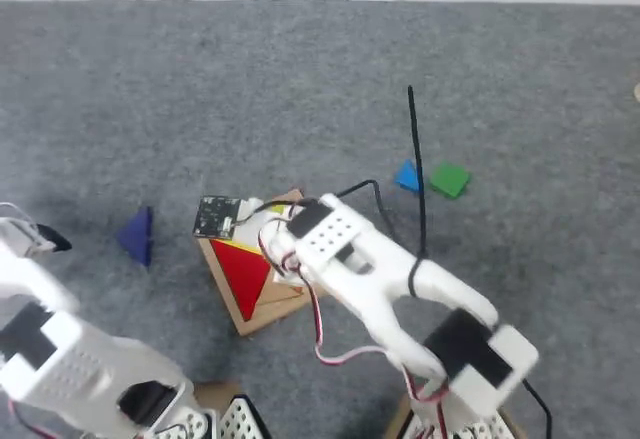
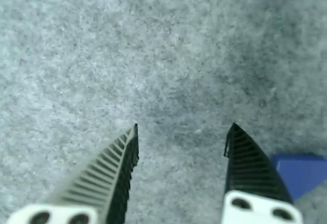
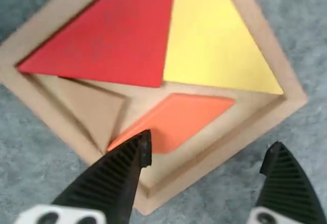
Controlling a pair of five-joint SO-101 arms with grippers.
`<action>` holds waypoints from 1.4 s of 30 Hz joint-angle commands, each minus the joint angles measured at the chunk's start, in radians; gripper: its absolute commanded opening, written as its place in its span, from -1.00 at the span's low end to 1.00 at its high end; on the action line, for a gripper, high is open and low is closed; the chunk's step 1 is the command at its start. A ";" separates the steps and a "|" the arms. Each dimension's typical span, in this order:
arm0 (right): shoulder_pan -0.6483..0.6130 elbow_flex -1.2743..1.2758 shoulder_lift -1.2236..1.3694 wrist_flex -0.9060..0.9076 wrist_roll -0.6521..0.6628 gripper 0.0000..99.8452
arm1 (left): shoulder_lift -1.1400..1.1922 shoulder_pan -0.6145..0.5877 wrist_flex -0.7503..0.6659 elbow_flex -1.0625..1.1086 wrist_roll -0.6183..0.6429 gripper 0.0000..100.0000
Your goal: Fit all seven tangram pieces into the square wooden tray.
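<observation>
**Right pincer (image 3: 210, 140) wide over tray (image 3: 286, 89); left pincer (image 2: 184, 127) part open over mat (image 2: 153, 45)**

Closest to my right wrist cam were my two black ribbed fingers (image 3: 120, 170), spread wide w/ nothing between them. They hung over one corner of the wooden tray. One fingertip sat in line w/ the tip of the orange slanted piece (image 3: 179, 117); couldn't tell if it touched.

Inside the tray: red triangle (image 3: 112, 35) and yellow triangle (image 3: 214, 45) lay edge to edge, filling approx. half the square. The orange slanted piece lay below them, near the rim. A tan triangle (image 3: 97, 106) sat beside it, under the red one.

My left pincer was only part open and held nothing, w/ plain grey mat beneath it. The blue triangle (image 2: 301, 170) lay on the mat just beside one fingertip, outside the gap.

From the high cam, my right arm (image 1: 400, 279) reached over the tray (image 1: 270, 309), covering most of it; the red triangle (image 1: 243, 264) showed. The blue triangle (image 1: 138, 234) lay on the mat between my left arm (image 1: 70, 359) and the tray. A small blue piece (image 1: 406, 176) and a green piece (image 1: 450, 180) lay close together farther back, well apart from the tray. A black cable (image 1: 413, 139) ran past them.
</observation>
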 commanded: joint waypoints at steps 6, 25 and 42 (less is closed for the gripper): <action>0.033 0.011 -0.036 -0.077 0.006 -0.33 | -0.064 0.008 -0.008 -0.004 -0.008 -0.47; 0.176 -0.331 0.315 -0.031 0.015 -0.33 | -0.064 0.006 -0.008 -0.004 -0.008 -0.47; -0.045 0.319 -0.366 -0.067 -0.097 -0.33 | -0.061 0.021 -0.008 -0.002 -0.008 -0.47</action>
